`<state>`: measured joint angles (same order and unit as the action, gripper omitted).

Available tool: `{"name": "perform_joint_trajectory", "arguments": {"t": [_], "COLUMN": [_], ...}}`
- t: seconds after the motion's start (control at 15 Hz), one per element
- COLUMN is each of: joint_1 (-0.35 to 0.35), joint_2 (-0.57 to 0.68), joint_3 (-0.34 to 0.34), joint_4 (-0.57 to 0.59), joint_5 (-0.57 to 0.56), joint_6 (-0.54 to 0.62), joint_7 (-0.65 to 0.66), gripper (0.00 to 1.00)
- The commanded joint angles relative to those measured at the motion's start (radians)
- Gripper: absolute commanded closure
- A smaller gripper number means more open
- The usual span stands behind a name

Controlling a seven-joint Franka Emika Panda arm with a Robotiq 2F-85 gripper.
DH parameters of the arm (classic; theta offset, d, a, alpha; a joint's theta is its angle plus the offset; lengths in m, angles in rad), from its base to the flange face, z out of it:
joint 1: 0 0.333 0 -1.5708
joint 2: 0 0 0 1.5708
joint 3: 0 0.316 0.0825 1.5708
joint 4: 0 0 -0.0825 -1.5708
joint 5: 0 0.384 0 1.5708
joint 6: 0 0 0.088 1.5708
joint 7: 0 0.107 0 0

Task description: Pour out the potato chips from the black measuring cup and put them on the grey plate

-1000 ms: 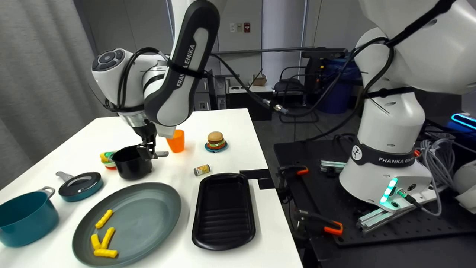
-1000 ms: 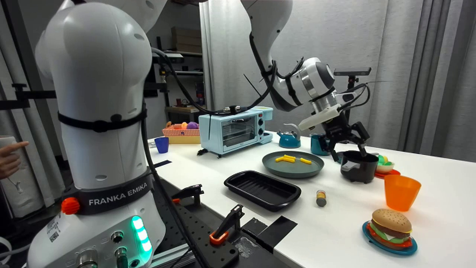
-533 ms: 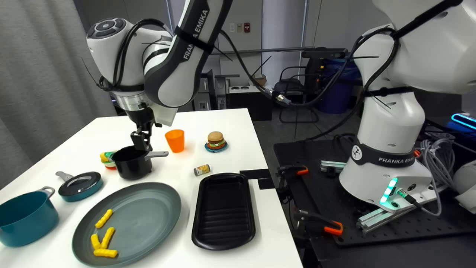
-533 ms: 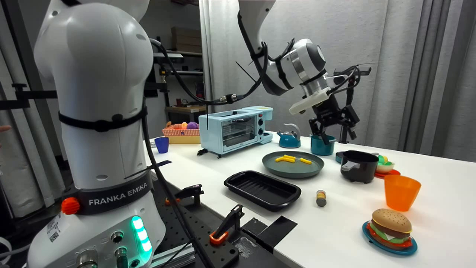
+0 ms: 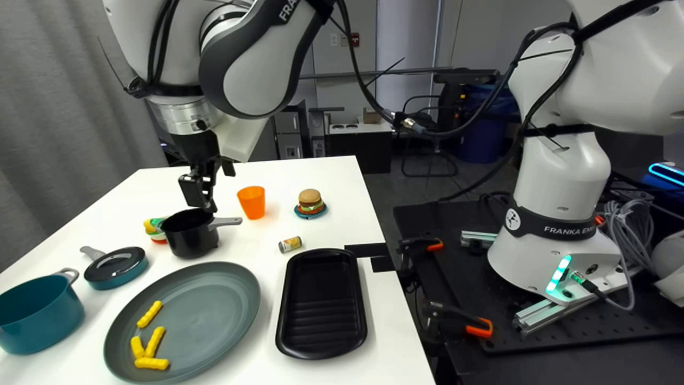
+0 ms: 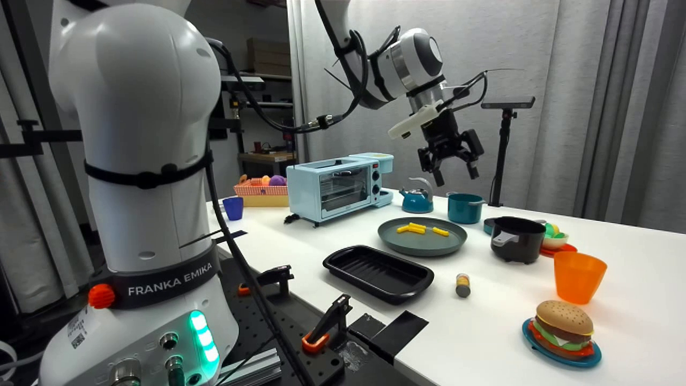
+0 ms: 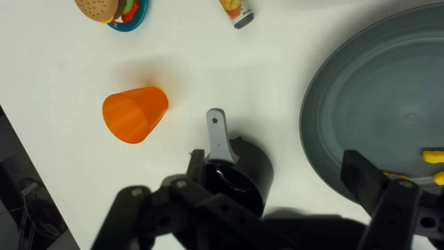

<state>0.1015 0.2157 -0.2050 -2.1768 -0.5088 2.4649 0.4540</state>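
The grey plate (image 5: 214, 313) lies on the white table and also shows in an exterior view (image 6: 420, 247) and the wrist view (image 7: 374, 104). Several yellow potato chips (image 5: 152, 363) lie on it, also seen in an exterior view (image 6: 411, 229) and partly in the wrist view (image 7: 433, 157). The black measuring cup (image 5: 187, 240) stands upright beside the plate, its grey handle pointing toward the orange cup; it also shows in an exterior view (image 6: 518, 241) and the wrist view (image 7: 255, 161). No chips show in its visible interior. My gripper (image 6: 455, 175) is open and empty, raised above the table (image 7: 275, 158).
An orange cup (image 5: 251, 202), a toy burger (image 5: 310, 202) and a small can (image 5: 290, 244) stand near the cup. A black ridged tray (image 5: 321, 305), teal pot (image 5: 40, 310) and dark pan (image 5: 116, 267) surround the plate. A blue toaster oven (image 6: 343, 185) and kettle (image 6: 417, 201) stand farther off.
My gripper has risen from around the black measuring cup's rim and moved up and away toward the plate side. The cup, plate and chips have stayed in place.
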Motion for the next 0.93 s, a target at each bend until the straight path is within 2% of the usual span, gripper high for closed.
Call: {"name": "perform_joint_trajectory", "arguments": {"t": [0.0,0.6,0.8,0.87], "joint_1": [-0.007,-0.011,-0.013,-0.018], "joint_2": [-0.104,-0.177,-0.185,-0.141], "joint_3": [0.059,0.157,0.176,0.172], "joint_4": [-0.061,-0.11,-0.123,-0.09], "joint_5": [0.051,0.056,0.077,0.037], "joint_6": [-0.063,-0.136,-0.134,-0.115], "joint_7": [0.029,0.109,0.111,0.11], "gripper": [0.0,0.0,0.0,0.0]}}
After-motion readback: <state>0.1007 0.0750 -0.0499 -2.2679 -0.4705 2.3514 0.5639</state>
